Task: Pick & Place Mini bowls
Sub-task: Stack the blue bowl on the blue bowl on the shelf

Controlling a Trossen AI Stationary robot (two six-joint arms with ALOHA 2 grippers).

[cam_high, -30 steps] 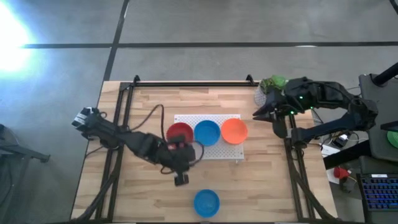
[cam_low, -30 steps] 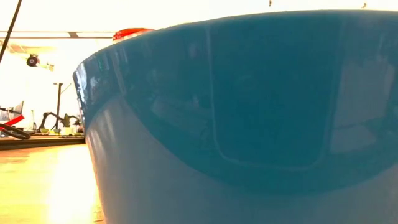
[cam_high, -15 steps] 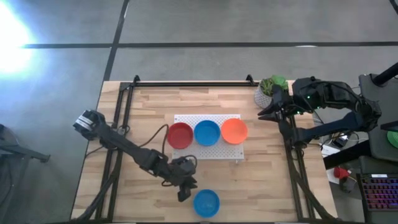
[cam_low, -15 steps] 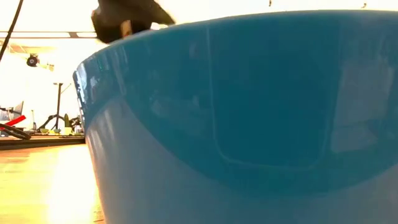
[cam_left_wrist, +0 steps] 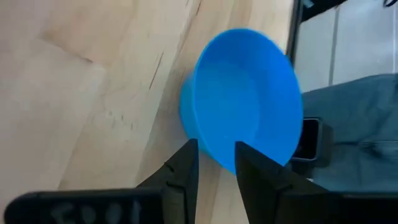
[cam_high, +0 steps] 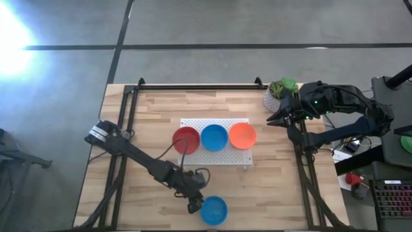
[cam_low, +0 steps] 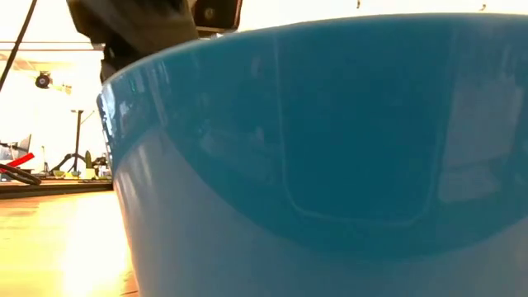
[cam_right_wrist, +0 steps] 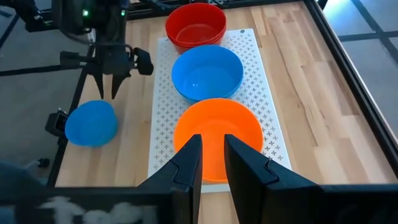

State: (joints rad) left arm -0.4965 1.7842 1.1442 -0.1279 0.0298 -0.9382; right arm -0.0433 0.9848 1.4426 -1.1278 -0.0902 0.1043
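A red bowl (cam_high: 186,140), a blue bowl (cam_high: 214,137) and an orange bowl (cam_high: 243,135) sit in a row on the white perforated board (cam_high: 193,122). A second blue bowl (cam_high: 214,210) stands alone on the wood near the table's near edge and fills the low view (cam_low: 330,165). My left gripper (cam_high: 192,206) is open, pointing down at this bowl's left rim. In the left wrist view its fingers (cam_left_wrist: 214,149) stand on either side of the rim (cam_left_wrist: 217,163). My right gripper (cam_high: 269,120) waits, open a little, by the table's right side.
A white pot with a green plant (cam_high: 280,90) stands at the far right corner, close to my right arm. Black frame rails (cam_high: 125,129) run along the table's left, right and far sides. Bare wood lies between the board and the near edge.
My left gripper has moved from beside the red bowl on the board toward the table's near edge and slightly right, ending at the lone blue bowl's left rim, and has come lower. The bowls have not moved.
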